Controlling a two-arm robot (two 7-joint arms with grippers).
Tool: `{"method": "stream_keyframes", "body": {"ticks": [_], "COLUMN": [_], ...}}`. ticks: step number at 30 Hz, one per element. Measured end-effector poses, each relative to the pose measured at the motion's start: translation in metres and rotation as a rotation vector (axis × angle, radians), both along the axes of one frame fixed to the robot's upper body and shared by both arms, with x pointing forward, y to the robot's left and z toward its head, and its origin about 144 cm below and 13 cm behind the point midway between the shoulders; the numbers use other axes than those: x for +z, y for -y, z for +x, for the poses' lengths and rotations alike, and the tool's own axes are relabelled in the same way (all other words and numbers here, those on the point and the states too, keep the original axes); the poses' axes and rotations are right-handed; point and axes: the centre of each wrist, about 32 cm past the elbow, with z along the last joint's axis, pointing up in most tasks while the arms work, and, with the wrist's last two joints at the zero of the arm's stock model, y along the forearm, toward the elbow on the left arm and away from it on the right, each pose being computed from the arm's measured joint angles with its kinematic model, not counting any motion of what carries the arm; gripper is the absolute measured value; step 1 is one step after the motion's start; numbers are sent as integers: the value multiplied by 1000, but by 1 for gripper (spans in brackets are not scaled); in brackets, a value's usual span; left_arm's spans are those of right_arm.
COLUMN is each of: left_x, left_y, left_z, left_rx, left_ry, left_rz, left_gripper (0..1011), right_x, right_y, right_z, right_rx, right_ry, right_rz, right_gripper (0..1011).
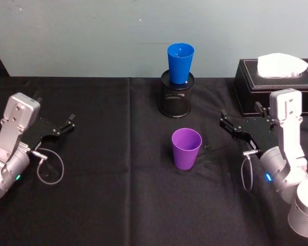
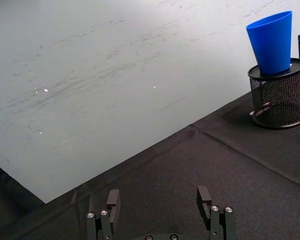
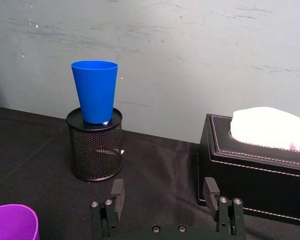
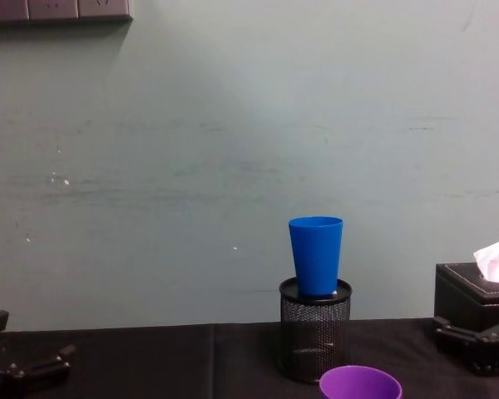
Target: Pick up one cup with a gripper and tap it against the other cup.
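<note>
Purple cup (image 1: 186,148) stands upright on the black table (image 1: 118,205), in front of the blue cup (image 1: 180,63) on its mesh holder (image 1: 176,97), nearer the open, empty right gripper (image 1: 227,123) than the open left gripper (image 1: 66,123).

Head cam high, chest low; both wrists facing blue cup (image 3: 95,90).
</note>
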Motion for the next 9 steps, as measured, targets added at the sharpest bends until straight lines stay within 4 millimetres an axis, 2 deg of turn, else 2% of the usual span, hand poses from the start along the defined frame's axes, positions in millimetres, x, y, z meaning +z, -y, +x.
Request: {"method": "stream_keyframes", "body": {"ticks": [9], "left_x": [0], "left_y": [0], "left_z": [0], "left_rx": [0], "left_ry": [0], "left_rz": [0], "left_gripper": [1005], "right_x": [0], "right_y": [0], "right_z": [0], "right_rx": [0], "right_ry": [0], "right_rz": [0], "right_gripper": [1002]}}
